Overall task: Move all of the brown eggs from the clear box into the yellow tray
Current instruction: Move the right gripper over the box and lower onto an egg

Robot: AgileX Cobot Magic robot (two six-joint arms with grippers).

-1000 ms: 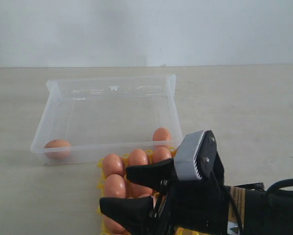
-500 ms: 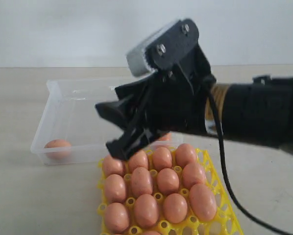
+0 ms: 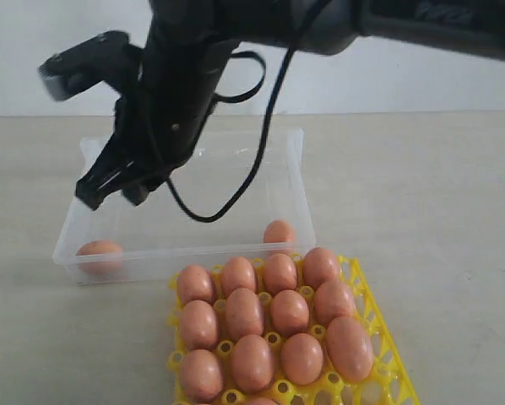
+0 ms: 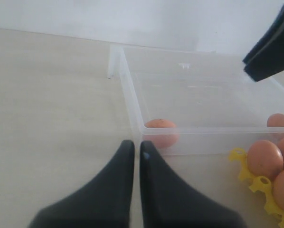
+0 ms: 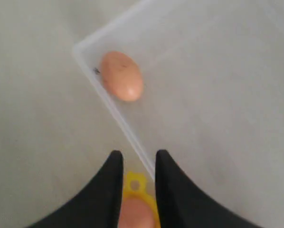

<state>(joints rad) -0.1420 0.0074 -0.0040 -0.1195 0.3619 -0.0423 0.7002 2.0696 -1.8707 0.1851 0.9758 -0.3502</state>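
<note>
Right pincer (image 5: 138, 159) hangs slightly parted, empty, over the clear box (image 3: 193, 140); left pincer (image 4: 134, 148) is clenched.

1. Cut off by the bottom edge, in front of the clear box (image 3: 296, 169): nearest rows of the yellow tray (image 3: 388, 359).
2. Blurred through the box's near wall: left-corner egg (image 3: 99, 255).
3. Partly hidden behind that wall: right-corner egg (image 3: 278, 231).
4. Cut off at the top, above the box: right arm (image 3: 320, 21).
5. Half out of frame and blurred, beside the box's corner: tray egg (image 5: 135, 213).

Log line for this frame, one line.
phase: reach | right gripper: above clear box, narrowly open, empty | left gripper: shut, empty, outside box | box holds: left egg, right egg | yellow tray: partly filled
</note>
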